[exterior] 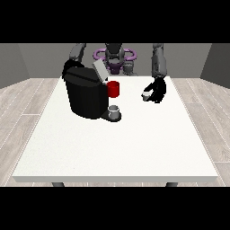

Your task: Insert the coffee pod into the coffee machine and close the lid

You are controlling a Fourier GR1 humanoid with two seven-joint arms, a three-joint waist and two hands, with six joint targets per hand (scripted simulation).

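Grey-walled room, pale plank floor, one large white desk [117,148] with the robot behind it. Item one: the hand at the view's right [157,90], low over the desk, fingers curled round a small pale coffee pod [146,95]; I read this as the pickup made and the carry not yet begun. Item two: the coffee machine [86,92], black, well apart from that hand toward the view's left, its grey lid [99,70] tilted up and open, which I take as left ready to receive the pod. Item three: a red cup [113,89] between the hand and the machine, just beside the machine's body. Item four: a small grey cup [114,110] on the machine's base, nearer the camera. Item five: the hand at the view's left [68,67], behind the machine; I cannot tell its fingers.
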